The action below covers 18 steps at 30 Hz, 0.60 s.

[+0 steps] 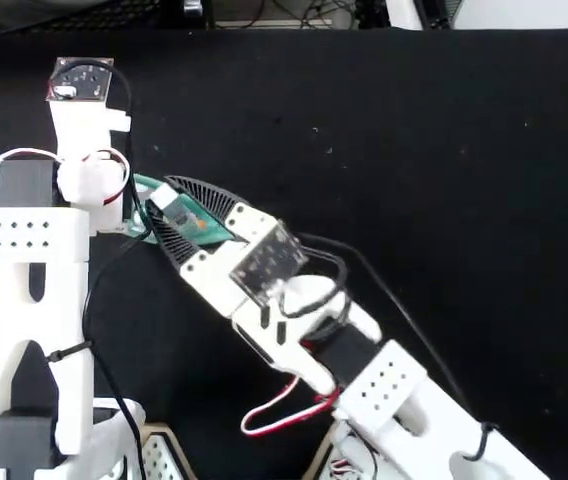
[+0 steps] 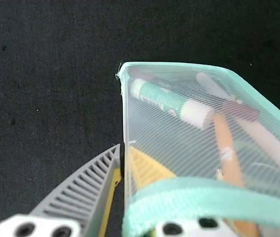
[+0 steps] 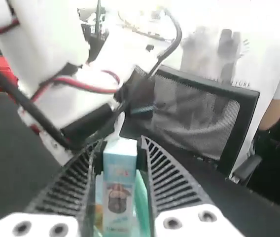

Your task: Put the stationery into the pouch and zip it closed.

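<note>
Dark and plain, the tabletop [image 1: 444, 150] is seen from above with the teal-trimmed mesh pouch [image 1: 204, 228] lying between the two arms, and the right gripper [image 1: 161, 200] is set at the pouch's end. From the left wrist, the pouch is seen clamped at its edge by the left gripper [image 2: 124, 158]. A green-and-white tube [image 2: 172, 102], a pencil [image 2: 226, 153] and a white pen [image 2: 263, 138] are contained inside. From the right wrist, a small pale blue pack [image 3: 118, 187] is grasped between the ribbed fingers [image 3: 172, 182], beside the pouch's teal trim.
</note>
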### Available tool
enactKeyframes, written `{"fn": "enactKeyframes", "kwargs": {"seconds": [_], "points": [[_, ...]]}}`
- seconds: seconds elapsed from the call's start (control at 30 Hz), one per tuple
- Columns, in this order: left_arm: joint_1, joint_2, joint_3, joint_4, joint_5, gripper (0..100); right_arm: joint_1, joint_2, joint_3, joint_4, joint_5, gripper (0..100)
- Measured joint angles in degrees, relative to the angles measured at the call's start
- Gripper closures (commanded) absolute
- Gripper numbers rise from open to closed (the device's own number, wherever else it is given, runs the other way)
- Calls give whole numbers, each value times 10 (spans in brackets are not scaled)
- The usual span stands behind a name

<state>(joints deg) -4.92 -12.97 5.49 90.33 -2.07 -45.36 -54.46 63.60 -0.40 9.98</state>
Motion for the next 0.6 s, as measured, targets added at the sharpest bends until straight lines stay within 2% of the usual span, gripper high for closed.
{"fn": "enactKeyframes", "kwargs": {"seconds": [0.27,0.33,0.4,0.5,0.6], "points": [[0,0,0,0,0,970,2,82,-11,-32,1,982],[-1,0,0,0,0,970,7,82,-14,-32,1,943],[0,0,0,0,0,970,13,82,-17,-25,1,856],[0,0,0,0,0,970,13,82,-52,44,0,750],[0,0,0,0,0,970,15,97,-112,169,-2,752]]}}
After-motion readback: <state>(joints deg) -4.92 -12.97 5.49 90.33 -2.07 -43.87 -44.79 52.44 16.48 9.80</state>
